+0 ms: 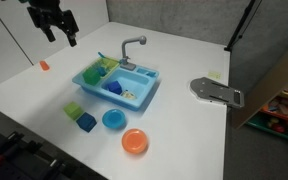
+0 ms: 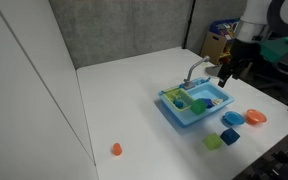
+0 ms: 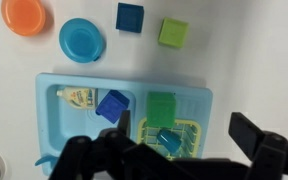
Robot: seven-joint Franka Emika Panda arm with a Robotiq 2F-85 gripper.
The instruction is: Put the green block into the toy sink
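Note:
The light blue toy sink point(image 3: 54, 120) with its grey faucet point(image 1: 134, 45) shows in both exterior views point(image 1: 144, 95) point(image 2: 176, 115). The green block point(image 3: 162, 105) lies in the sink's side tray, against a yellow rack point(image 3: 149, 140) that holds a teal piece point(image 3: 170, 141). It also shows in an exterior view point(image 2: 199, 104). A dark blue block point(image 3: 112, 104) sits in the basin. My gripper point(image 3: 189, 130) point(image 1: 61, 37) point(image 2: 227, 75) is open and empty, high above the sink.
Beside the sink stand a lime-green cube point(image 3: 173, 32), a blue cube point(image 3: 130, 16), a blue plate point(image 3: 82, 40) and an orange plate point(image 3: 24, 15). A small orange piece point(image 1: 44, 65) lies apart. A grey flat object point(image 1: 216, 92) sits near the table edge.

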